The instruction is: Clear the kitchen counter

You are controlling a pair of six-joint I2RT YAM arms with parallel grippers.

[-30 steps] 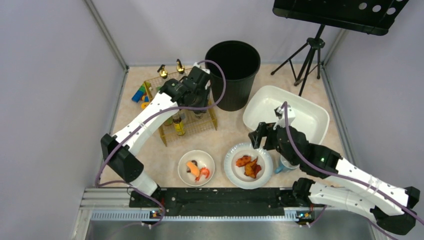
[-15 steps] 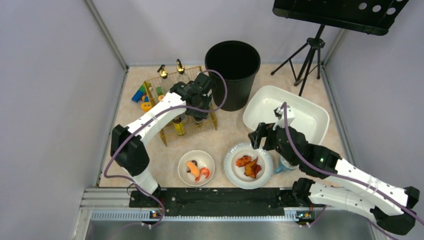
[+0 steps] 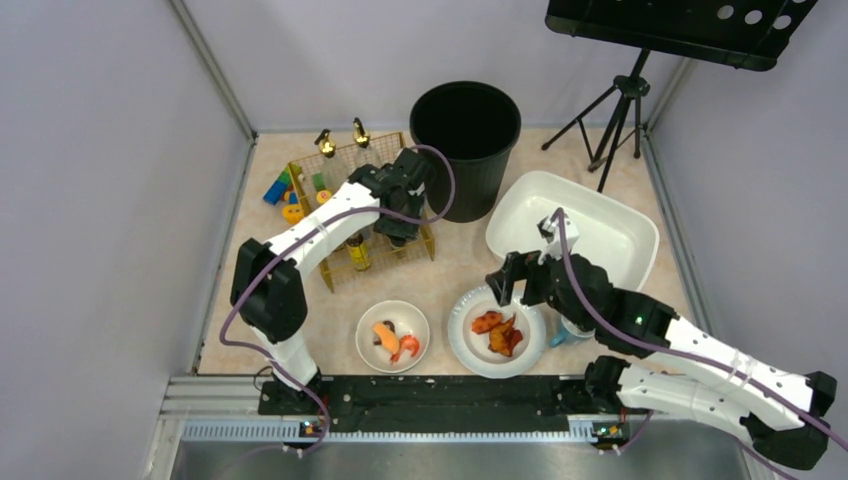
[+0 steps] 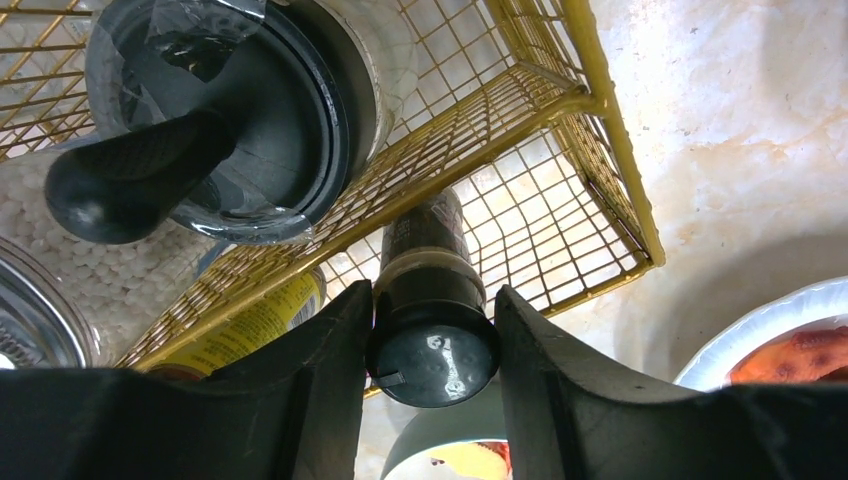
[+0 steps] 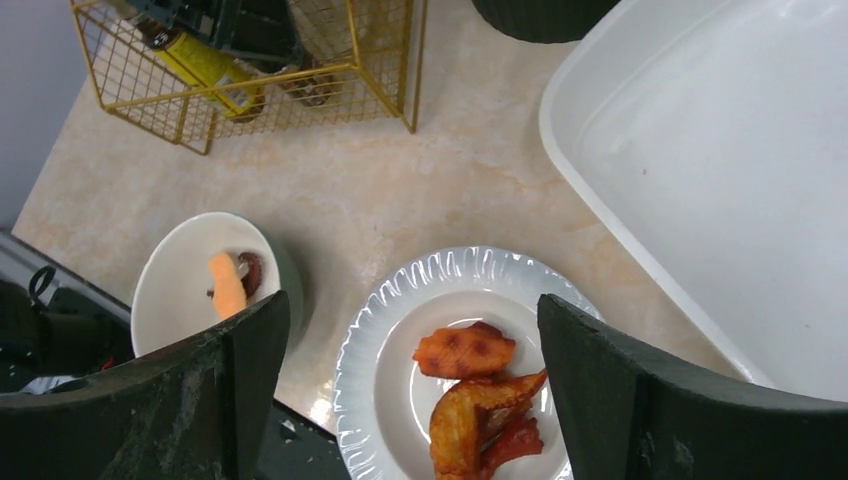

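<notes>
The beige speckled kitchen counter (image 3: 455, 262) holds a white plate (image 3: 470, 340) with fried chicken pieces (image 3: 497, 333) and a white bowl (image 3: 370, 350) with food scraps. My left gripper (image 3: 398, 230) reaches into the yellow wire rack (image 3: 340, 160). In the left wrist view it (image 4: 432, 300) is shut on the black cap of a dark bottle (image 4: 432, 355) standing in the rack (image 4: 600, 120). My right gripper (image 3: 505, 283) hovers open and empty above the plate's far edge. In the right wrist view it (image 5: 410, 330) spans the plate (image 5: 390, 400) and chicken (image 5: 470, 400).
A black bin (image 3: 465, 130) stands to the right of the rack. A white tub (image 3: 620, 235) sits at the right. The rack holds a jar with a black lid (image 4: 230, 110) and a yellow-label bottle (image 4: 250, 320). Toys (image 3: 282, 190) lie at the far left. A tripod (image 3: 615, 110) stands at the back right.
My left arm has lowered its gripper over the rack's near right corner. My right gripper has shifted slightly left over the plate.
</notes>
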